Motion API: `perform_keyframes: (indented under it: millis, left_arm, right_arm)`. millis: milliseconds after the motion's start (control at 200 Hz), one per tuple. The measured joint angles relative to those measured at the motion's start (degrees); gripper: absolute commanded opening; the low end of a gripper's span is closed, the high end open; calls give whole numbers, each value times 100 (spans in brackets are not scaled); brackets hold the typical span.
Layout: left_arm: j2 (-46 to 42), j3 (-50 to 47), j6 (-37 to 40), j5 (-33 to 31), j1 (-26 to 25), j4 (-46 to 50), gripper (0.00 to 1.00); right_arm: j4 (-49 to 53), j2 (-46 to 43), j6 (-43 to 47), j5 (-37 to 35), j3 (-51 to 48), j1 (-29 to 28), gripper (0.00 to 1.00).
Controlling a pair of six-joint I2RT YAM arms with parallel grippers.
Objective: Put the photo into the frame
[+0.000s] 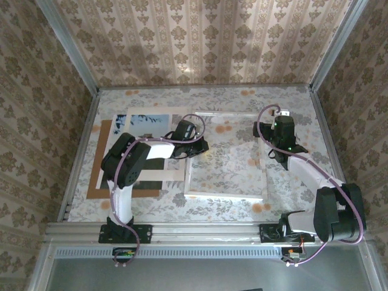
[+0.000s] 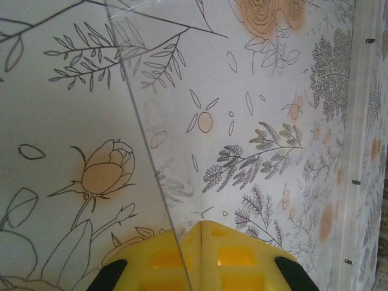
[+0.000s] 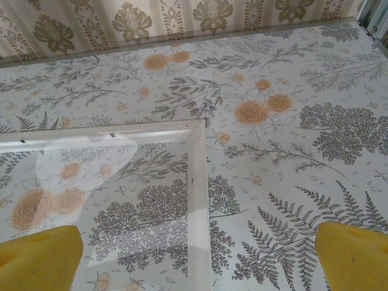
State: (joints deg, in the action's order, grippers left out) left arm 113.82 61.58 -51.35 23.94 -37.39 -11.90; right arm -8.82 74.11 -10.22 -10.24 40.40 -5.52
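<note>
Both sides of the frame are manned: my left gripper is pinched shut on its clear edge, likely to lift it for loading; my right gripper hangs wide open, empty, above one corner; the photo lies apart, left

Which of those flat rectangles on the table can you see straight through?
The thin white-edged frame on the right: the flowered tablecloth shows through its clear pane. The photo and brown board beside it are solid.
</note>
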Motion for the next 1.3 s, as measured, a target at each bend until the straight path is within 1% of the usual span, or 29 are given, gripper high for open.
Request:
perform_keyframes:
  millis: [1300]
  left_arm:
    - [-42,-22,87,63,79,35,0]
  right_arm:
    - [2,0,85,-4,-50,0,100]
